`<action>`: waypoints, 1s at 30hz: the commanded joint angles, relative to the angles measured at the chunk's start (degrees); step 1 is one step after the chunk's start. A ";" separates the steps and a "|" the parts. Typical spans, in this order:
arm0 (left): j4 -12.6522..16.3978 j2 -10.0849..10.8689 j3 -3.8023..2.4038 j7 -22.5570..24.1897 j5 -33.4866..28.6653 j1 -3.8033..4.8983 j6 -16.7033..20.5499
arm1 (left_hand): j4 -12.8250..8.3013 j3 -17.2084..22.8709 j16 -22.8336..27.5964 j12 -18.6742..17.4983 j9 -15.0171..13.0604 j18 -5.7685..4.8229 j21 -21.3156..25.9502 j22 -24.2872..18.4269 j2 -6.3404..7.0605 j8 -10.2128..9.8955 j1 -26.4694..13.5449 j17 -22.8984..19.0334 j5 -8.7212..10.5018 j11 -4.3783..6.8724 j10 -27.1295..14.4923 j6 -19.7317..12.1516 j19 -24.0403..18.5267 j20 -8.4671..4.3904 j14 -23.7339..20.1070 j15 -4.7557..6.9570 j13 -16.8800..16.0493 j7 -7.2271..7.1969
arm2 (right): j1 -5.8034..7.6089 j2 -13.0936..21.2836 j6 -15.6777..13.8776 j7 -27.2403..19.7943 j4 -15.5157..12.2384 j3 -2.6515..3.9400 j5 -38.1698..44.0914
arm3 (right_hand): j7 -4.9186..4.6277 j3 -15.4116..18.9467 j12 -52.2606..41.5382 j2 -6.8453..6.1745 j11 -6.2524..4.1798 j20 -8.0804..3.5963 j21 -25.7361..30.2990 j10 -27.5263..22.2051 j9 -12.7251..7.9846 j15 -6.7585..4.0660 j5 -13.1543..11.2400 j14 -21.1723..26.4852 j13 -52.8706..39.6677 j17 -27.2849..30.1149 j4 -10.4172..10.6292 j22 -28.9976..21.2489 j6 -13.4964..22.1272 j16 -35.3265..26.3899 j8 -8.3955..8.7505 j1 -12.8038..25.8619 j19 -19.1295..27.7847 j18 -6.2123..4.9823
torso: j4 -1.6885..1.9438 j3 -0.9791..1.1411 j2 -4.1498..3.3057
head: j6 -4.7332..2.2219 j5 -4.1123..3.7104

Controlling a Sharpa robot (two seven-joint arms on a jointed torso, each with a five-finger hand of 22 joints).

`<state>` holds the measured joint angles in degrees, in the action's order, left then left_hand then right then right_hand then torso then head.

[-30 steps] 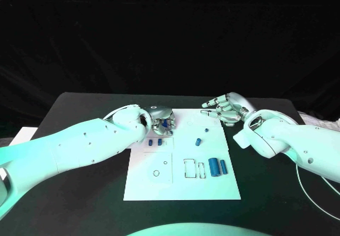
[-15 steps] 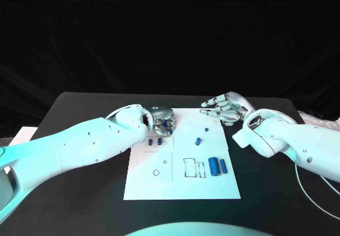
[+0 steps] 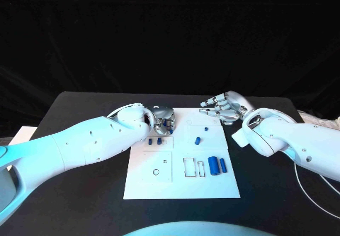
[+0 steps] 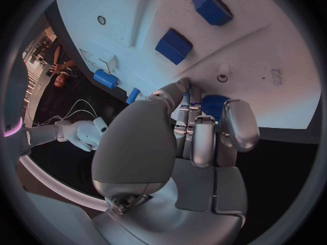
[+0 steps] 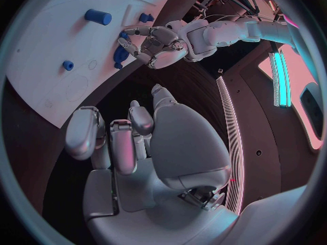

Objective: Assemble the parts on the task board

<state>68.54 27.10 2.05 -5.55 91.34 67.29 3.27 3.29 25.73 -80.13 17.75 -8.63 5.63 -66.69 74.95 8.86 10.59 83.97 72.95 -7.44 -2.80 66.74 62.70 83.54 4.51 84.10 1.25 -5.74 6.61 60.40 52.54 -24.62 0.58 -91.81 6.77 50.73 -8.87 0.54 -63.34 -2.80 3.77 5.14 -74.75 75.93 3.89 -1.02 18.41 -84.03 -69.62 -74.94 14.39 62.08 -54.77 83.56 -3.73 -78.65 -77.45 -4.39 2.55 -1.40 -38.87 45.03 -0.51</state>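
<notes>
Near end of board: the white board (image 3: 183, 187) is bare plate down here, further up a small oval hole (image 3: 155, 172) and a rectangular slot (image 3: 189, 167).
Big parts: a fat blue cylinder (image 3: 213, 165) and a slimmer blue bar (image 3: 223, 165) lie side by side just right of the slot.
Mid board: two small blue pegs (image 3: 155, 141) sit left, another blue piece (image 3: 198, 141) right of them, and a tiny blue one (image 3: 206, 130) a bit further back.
Left hand: the left hand (image 3: 163, 121) is over the board's far left corner, fingers curled in. The head view only gives a hint of blue there.
Left wrist cam: way clearer, the left hand (image 4: 198, 141) has its fingers (image 4: 237, 124) wrapped on a blue part (image 4: 212, 104), right down at the board. Two blue blocks (image 4: 174, 46) stand just beyond the fingertips.
Right hand: the right hand (image 3: 225, 108) hovers off the board's far right corner, fingers loosely bent and apart, nothing in it.
Right wrist cam: same story, the right hand (image 5: 136, 147) holds nothing, black table (image 5: 41, 163) under it; the left hand shows across the board.
In the way: the left forearm (image 3: 92, 142) hides the table's left side.
</notes>
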 commanded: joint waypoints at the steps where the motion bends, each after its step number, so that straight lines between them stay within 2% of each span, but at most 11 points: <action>1: -0.10 -0.13 0.25 0.68 0.25 -0.56 0.05 | -0.32 0.71 -0.33 -0.56 -0.05 -0.92 -0.66 1.55 -0.79 0.21 -0.10 -0.10 0.26 0.05 0.71 0.84 0.35 -0.32 2.50 0.50 -0.08 0.05 | -0.04 -0.08 0.81 -0.54 -0.08 0.00 0.22 | 0.12 0.21 0.31 0.65 -0.15 0.02 0.22 -0.37 0.08 0.21 0.25 -3.50 0.04 -4.63 0.01 -0.08 0.21 -0.34 -0.25 0.00 0.32 -1.19 | 0.00 0.02 0.02 | -0.01 0.07; 10: 1.57 1.52 -0.50 0.81 -2.33 -0.79 3.39 | -0.73 1.24 -0.27 -1.21 0.07 -0.96 -0.92 1.81 -0.73 -0.02 -0.51 -0.36 0.31 0.02 1.31 1.37 0.43 -0.40 2.50 0.48 -0.05 0.26 | -0.04 -0.07 0.84 -0.58 0.01 0.00 0.22 | 0.12 0.23 0.25 0.69 -0.15 0.02 0.21 -0.35 0.08 0.21 0.31 -3.52 0.01 -4.68 -0.01 -0.04 0.20 -0.32 -0.26 -0.07 0.30 -1.18 | 0.02 -0.01 0.03 | -0.28 -0.15; 18: 4.61 4.53 -3.05 0.20 -7.48 -0.79 4.97 | -0.91 1.56 -0.06 -2.13 0.32 -1.03 -1.19 2.07 -0.50 -0.54 -1.24 -0.86 0.49 -0.19 1.45 1.41 0.50 -0.33 2.43 0.34 0.07 0.48 | -0.05 -0.02 0.83 -0.62 0.14 0.00 0.18 | 0.12 0.23 0.25 0.69 -0.15 0.02 0.21 -0.35 0.08 0.21 0.31 -3.52 0.01 -4.68 -0.01 -0.04 0.20 -0.32 -0.26 -0.07 0.30 -1.18 | 0.18 0.05 0.12 | -0.52 -0.30; 22: 6.36 6.59 -3.85 -0.39 -10.15 -0.73 4.77 | -0.91 1.56 -0.06 -2.13 0.32 -1.03 -1.19 2.07 -0.50 -0.54 -1.24 -0.86 0.49 -0.19 1.45 1.41 0.50 -0.33 2.43 0.34 0.07 0.48 | -0.05 0.05 0.84 -0.61 0.19 0.00 0.17 | 0.12 0.23 0.25 0.69 -0.15 0.02 0.21 -0.35 0.08 0.21 0.31 -3.52 0.01 -4.68 -0.01 -0.04 0.20 -0.32 -0.26 -0.07 0.30 -1.18 | 0.25 0.05 0.19 | -0.44 -0.32; 27: 7.74 9.12 -4.20 -1.43 -12.10 -0.69 2.83 | -1.06 1.68 0.05 -2.42 0.41 -1.05 -1.32 2.18 -0.38 -0.71 -1.39 -1.10 0.53 -0.23 1.56 1.43 0.54 -0.31 2.39 0.31 0.10 0.54 | -0.05 0.21 0.81 -0.55 0.21 0.00 0.16 | 0.12 0.23 0.25 0.69 -0.15 0.02 0.21 -0.35 0.08 0.21 0.31 -3.52 0.01 -4.68 -0.01 -0.04 0.20 -0.32 -0.26 -0.07 0.30 -1.18 | 0.30 0.02 0.12 | -0.40 -0.47; 30: 8.11 10.13 -4.23 -2.19 -12.47 -0.68 1.35 | -1.09 1.70 0.08 -2.48 0.43 -1.05 -1.31 2.18 -0.34 -0.75 -1.41 -1.17 0.53 -0.24 1.58 1.43 0.54 -0.30 2.38 0.30 0.11 0.55 | -0.05 0.23 0.83 -0.52 0.21 0.00 0.15 | 0.12 0.23 0.25 0.69 -0.15 0.02 0.21 -0.35 0.08 0.21 0.31 -3.52 0.01 -4.68 -0.01 -0.04 0.20 -0.32 -0.26 -0.07 0.30 -1.18 | 0.20 0.01 0.07 | -0.33 -0.36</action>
<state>76.32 37.24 -2.13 -6.42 81.52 66.54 6.68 2.22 27.20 -80.13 15.64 -8.22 5.64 -67.84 74.93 8.38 10.13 83.12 71.80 -7.05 -3.15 68.00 63.96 83.74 4.31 83.98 1.54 -5.69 6.93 60.40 52.77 -24.54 0.53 -91.56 6.77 50.70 -8.87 0.54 -63.34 -2.80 3.77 5.14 -74.75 75.94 3.89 -1.02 18.41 -84.03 -69.62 -74.92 14.39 62.09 -54.77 83.56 -3.73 -78.65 -77.45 -4.39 2.80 -1.35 -38.73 44.62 -0.92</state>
